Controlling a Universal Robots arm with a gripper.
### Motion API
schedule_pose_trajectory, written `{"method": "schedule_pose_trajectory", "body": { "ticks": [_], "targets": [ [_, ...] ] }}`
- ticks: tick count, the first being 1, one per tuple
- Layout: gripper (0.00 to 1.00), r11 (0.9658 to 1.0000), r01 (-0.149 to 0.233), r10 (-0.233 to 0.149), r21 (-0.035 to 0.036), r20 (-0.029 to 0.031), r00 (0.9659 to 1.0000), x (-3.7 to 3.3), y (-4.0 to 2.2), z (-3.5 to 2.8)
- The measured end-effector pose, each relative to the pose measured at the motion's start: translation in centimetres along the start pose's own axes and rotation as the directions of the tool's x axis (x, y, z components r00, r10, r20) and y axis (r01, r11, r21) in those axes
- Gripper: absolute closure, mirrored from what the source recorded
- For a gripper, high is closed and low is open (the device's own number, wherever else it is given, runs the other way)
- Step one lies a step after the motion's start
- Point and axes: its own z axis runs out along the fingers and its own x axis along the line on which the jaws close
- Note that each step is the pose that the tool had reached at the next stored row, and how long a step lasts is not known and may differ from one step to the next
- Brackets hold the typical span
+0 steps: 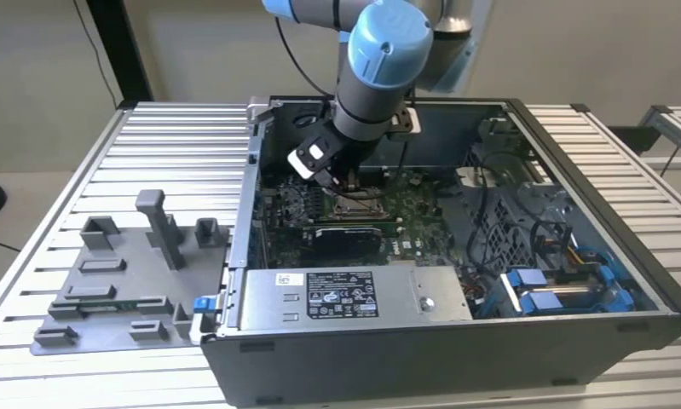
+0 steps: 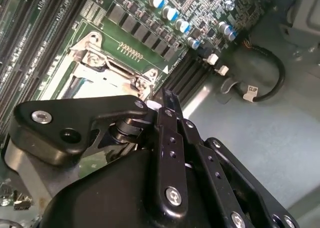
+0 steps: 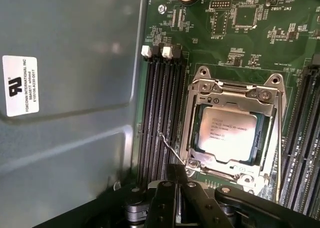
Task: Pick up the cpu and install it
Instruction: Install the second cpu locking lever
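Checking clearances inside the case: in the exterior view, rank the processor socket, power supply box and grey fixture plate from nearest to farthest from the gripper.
1. Processor socket, right beneath the gripper.
2. Power supply box, along the case's near wall.
3. Grey fixture plate, outside the case, on the exterior view's left.
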Motion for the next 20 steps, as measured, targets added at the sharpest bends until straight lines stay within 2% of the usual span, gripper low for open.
{"method": "schedule_pose_trajectory", "body": {
  "ticks": [7,20],
  "targets": [
    [1.00,1.0000,0.000,0.000,0.0000,-0.0001,1.0000,0.21,0.11,0.10],
    [1.00,1.0000,0.000,0.000,0.0004,0.0012,1.0000,0.14,1.31,0.35]
  ]
}}
